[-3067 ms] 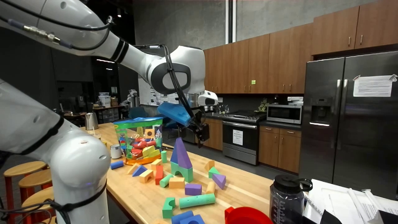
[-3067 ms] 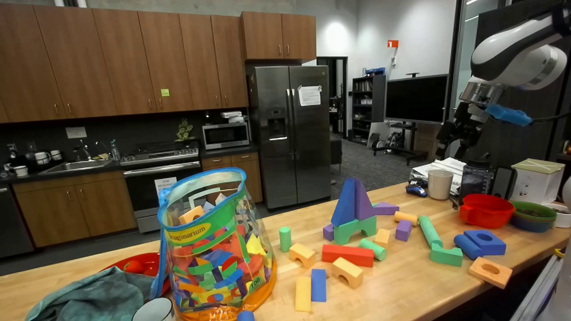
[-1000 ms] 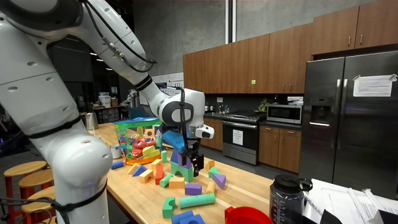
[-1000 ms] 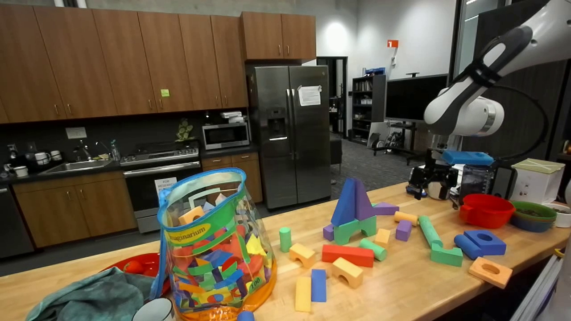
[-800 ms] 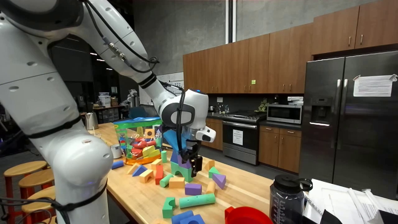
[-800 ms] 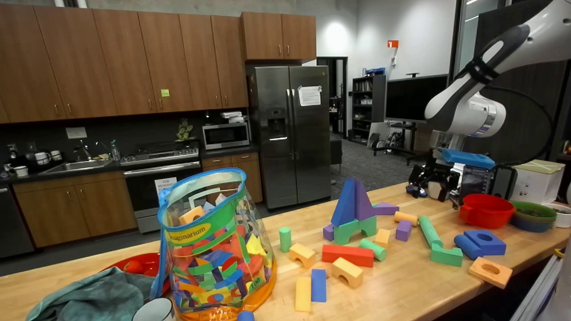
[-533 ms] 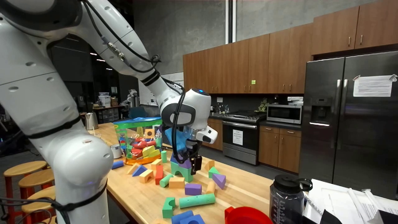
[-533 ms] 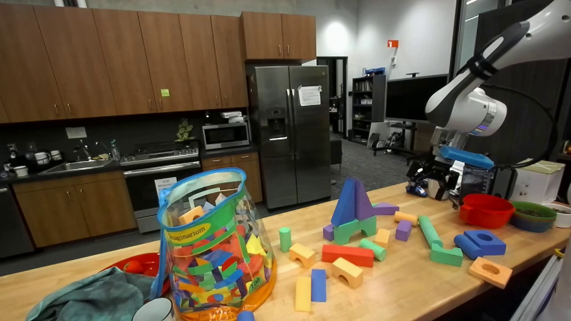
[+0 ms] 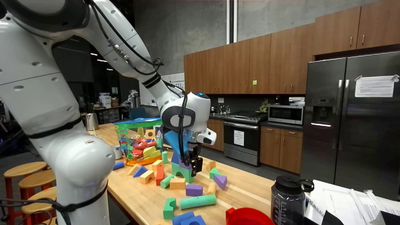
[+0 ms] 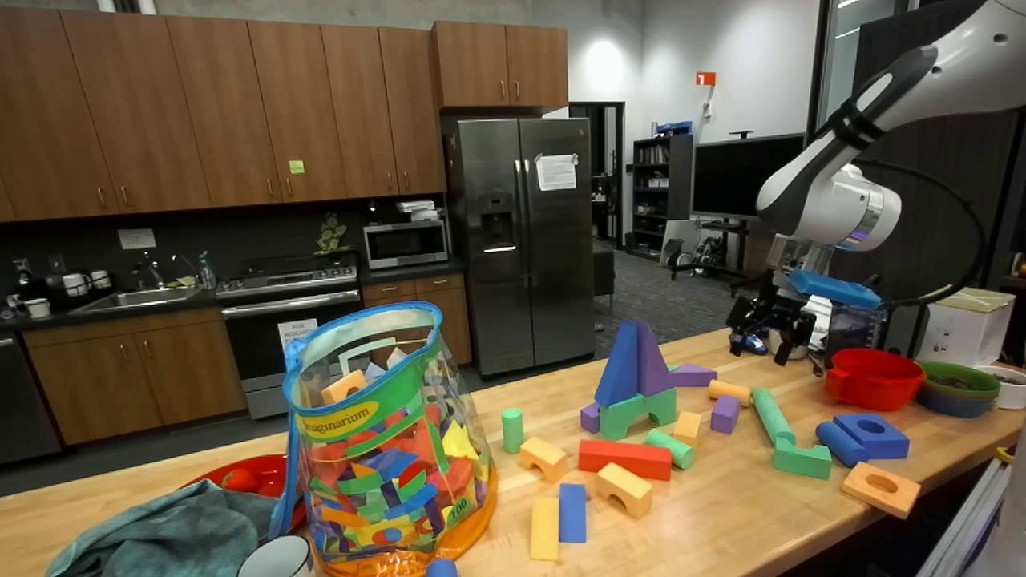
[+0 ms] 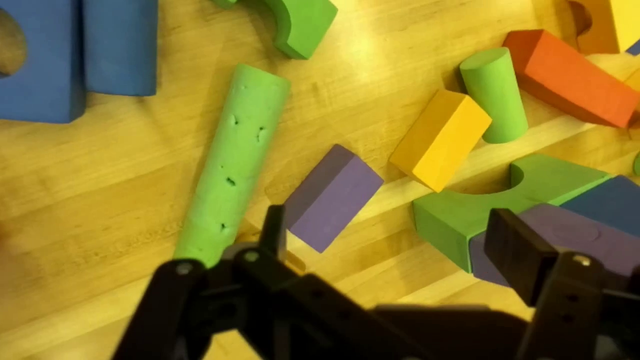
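Claw (image 11: 392, 235) hangs above the wooden tabletop (image 11: 100, 195) with its two fingers (image 11: 273, 232) spread wide. Clock positions are read on the view named, 12 being its top edge.

Nearest item: purple block (image 11: 334, 197). Location: on the tabletop, seen between the fingertips in the wrist view, toward 10 o'clock from the middle of the gap. In both exterior views it lies below the claw and apart from it, between 6 and 7 o'clock. Orientation (wrist view): long axis from 1 to 7 o'clock, block resting on a long side.

Surrounding items, wrist view, positions taken from the purple block:
- Green cylinder (image 11: 230, 165): between 9 and 10 o'clock; long axis just short of 1 to just short of 7. One finger covers its lower end.
- Orange block (image 11: 442, 140): 2 o'clock; long axis from 1 to 7, nearly parallel to the purple block.
- Red block (image 11: 575, 80): beyond the orange block; long axis from 10 to 4.
- Green arch (image 11: 555, 182): 3 o'clock.

In an exterior view, a blue wedge (image 10: 617, 373) and a purple wedge (image 10: 656, 365) stand on the green arch, tips pointing approximately to 12. One finger hides part of the purple wedge in the wrist view.
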You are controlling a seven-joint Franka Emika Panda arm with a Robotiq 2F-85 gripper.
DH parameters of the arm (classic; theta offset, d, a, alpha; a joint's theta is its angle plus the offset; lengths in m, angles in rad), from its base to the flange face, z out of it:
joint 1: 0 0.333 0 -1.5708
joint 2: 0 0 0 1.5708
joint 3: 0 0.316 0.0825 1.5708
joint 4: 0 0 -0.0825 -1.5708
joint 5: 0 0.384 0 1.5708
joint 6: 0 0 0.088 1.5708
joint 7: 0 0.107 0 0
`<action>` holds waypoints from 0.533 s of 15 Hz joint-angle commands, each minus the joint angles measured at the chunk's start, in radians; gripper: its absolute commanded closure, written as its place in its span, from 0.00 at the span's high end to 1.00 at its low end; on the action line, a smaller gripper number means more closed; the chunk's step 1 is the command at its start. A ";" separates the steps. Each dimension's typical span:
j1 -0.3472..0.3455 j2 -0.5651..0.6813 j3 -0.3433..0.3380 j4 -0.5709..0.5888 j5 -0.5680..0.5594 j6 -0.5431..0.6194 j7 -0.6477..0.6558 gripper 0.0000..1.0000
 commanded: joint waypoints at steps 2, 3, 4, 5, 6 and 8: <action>0.017 0.015 0.008 0.000 -0.001 0.000 -0.024 1.00; 0.020 0.021 0.011 0.000 -0.001 0.000 -0.024 1.00; 0.020 0.023 0.012 0.000 -0.001 0.000 -0.024 1.00; 0.020 0.022 0.012 0.001 -0.001 0.000 -0.024 1.00; 0.020 0.022 0.012 0.001 -0.001 0.000 -0.024 1.00; 0.020 0.022 0.011 0.001 -0.001 0.000 -0.024 1.00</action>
